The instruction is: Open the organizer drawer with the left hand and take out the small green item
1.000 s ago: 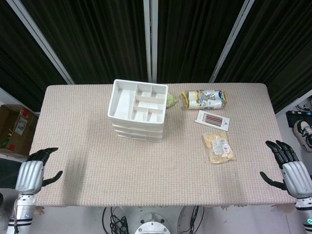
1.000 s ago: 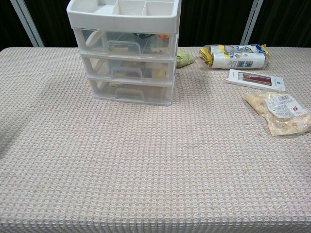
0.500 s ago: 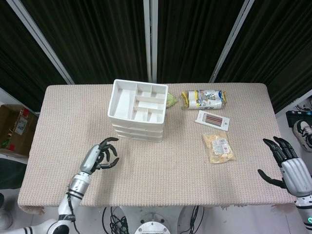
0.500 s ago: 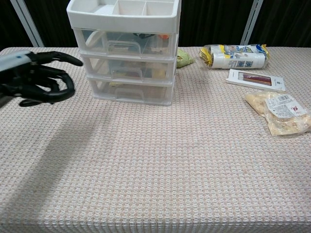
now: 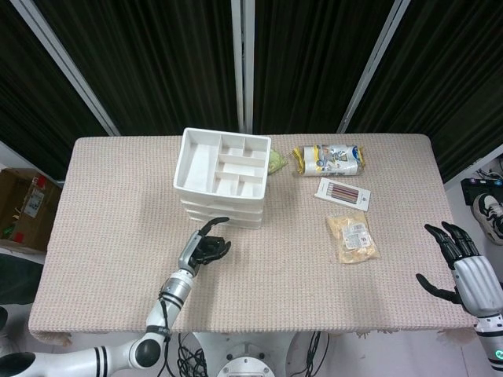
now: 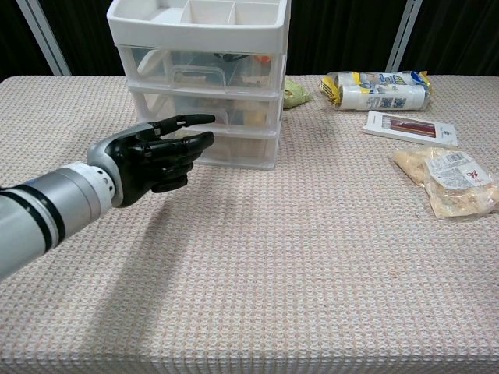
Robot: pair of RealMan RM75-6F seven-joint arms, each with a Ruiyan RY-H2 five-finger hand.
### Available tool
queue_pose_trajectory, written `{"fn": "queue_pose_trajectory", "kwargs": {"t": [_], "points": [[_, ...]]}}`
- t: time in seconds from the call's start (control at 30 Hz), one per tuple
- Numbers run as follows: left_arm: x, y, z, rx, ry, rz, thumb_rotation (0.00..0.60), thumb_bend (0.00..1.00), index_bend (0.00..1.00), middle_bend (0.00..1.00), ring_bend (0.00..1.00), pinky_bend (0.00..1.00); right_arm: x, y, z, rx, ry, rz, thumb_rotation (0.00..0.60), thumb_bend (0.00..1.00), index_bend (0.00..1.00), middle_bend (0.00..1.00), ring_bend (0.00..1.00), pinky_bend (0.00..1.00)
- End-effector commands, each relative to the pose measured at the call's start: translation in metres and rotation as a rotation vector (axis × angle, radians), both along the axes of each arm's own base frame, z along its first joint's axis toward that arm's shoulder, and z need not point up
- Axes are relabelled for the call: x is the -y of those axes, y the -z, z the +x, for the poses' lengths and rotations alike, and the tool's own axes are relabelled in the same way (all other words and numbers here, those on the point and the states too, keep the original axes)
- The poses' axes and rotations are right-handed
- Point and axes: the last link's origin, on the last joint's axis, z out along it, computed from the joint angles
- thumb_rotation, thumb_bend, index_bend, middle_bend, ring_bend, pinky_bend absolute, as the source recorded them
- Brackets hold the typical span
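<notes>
We are reaching our left hand toward the white organizer, and our fingers are partly curled with one finger pointing at the drawers, holding nothing. The organizer is standing just past our fingertips, and all three see-through drawers are looking shut. The top tray has little walled spaces with nothing showing in them. In the top drawer, above our hand, we are seeing small things, one of them orange, but we cannot tell what they are. The lower drawers are holding things too blurry to name. A small green item is lying on the table behind the organizer's right side, well beyond our hand; we cannot tell if another green thing is inside a drawer. Off to the right of our hand are lying a yellow and white pack, a flat box and a bag of snacks. Our right hand is hanging by the table's right edge with fingers spread, holding nothing. A moment ago our left hand was farther left and farther from the drawers; now it is almost touching them.
</notes>
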Motion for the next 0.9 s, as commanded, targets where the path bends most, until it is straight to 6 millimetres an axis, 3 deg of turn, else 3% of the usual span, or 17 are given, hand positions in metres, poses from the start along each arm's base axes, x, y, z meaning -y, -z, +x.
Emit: {"fn": "queue_pose_trajectory", "kwargs": {"t": [0.03,0.53,0.9], "points": [[-0.003,0.007,0.004,0.056,-0.048,-0.014,0.600,0.37,0.19,0.83,0.91,1.00,-0.001,0.000,0.000,0.000,0.004,0.000,0.600,0.18,0.00,0.13,0.00,0.06],[-0.012,0.009,0.007,0.170,-0.118,-0.051,0.600,0.37,0.20,0.82,0.91,1.00,-0.005,-0.002,-0.006,-0.003,0.031,-0.004,0.600,0.18,0.00,0.14,0.00,0.06],[-0.021,0.008,0.007,0.237,-0.143,-0.085,0.600,0.39,0.30,0.82,0.91,1.00,-0.006,-0.001,-0.008,-0.005,0.045,-0.002,0.600,0.18,0.00,0.14,0.00,0.06]]}}
